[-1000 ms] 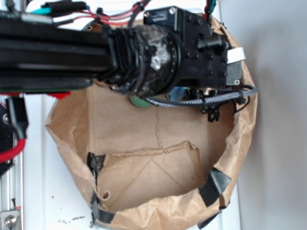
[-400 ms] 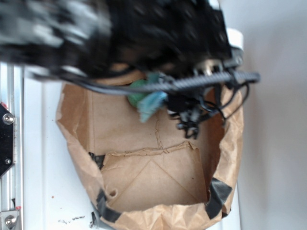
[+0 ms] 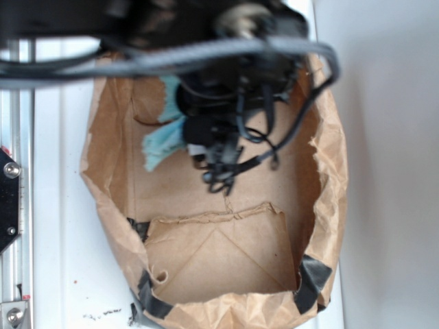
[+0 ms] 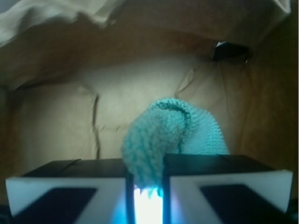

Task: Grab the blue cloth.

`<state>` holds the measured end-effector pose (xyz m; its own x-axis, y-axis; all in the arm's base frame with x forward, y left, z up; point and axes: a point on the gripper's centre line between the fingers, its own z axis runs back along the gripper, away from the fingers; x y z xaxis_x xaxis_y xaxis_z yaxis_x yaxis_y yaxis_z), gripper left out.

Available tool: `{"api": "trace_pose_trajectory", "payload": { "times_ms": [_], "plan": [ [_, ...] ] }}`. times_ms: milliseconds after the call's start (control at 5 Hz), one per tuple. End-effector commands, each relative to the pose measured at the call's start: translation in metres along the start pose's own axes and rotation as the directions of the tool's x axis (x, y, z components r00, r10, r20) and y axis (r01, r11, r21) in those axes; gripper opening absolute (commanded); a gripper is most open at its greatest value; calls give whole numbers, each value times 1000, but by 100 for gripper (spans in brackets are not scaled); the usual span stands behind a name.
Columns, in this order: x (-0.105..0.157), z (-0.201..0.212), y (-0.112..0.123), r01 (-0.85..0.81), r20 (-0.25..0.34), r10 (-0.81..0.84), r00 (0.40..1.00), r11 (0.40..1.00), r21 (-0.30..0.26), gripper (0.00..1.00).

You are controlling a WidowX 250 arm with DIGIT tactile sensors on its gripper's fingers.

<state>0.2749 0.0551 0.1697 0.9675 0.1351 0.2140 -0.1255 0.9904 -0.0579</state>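
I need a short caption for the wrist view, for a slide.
Gripper shut on the blue cloth, pinched between its fingers inside a brown paper bag.

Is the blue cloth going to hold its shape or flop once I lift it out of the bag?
Likely floppy: the blue cloth bunches in a fold where the gripper pinches it and droops in the exterior view. Its knit looks grippy, so slipping seems unlikely. Probably light.
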Motion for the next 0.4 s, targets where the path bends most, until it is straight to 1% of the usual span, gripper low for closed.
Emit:
{"api": "trace_pose_trajectory", "payload": {
  "times_ms": [0,200],
  "plan": [
    [2,33,4,1,120,4,993,999,-48,0],
    [2,28,-1,33,169,-30,985,999,-18,0]
  ]
}}
